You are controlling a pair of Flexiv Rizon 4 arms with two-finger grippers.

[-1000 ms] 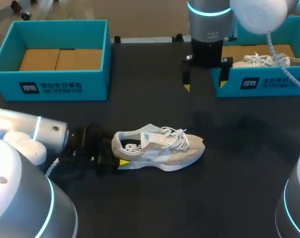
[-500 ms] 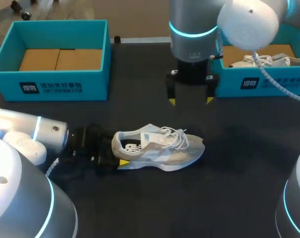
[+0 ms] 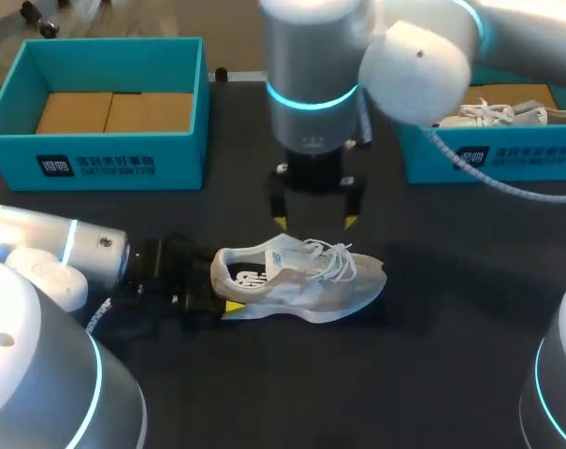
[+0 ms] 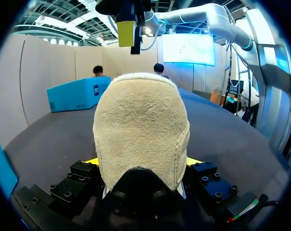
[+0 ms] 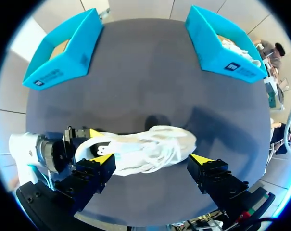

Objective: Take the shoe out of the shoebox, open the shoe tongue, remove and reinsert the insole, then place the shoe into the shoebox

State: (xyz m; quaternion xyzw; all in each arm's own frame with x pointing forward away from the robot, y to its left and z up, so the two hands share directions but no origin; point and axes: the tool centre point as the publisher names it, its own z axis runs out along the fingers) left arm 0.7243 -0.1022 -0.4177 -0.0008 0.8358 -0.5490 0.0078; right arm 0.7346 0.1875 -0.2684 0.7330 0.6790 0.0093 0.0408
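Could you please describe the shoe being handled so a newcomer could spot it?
On the black table, in front of the two blue boxes, a pale shoe stands in the open, heel clamped by the left gripper. The other shoe sits inside the right box.

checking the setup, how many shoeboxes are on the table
2. The left shoebox stands at the far left, with only brown cardboard showing inside. The right shoebox stands at the far right, with a white sneaker inside. None looks hidden.
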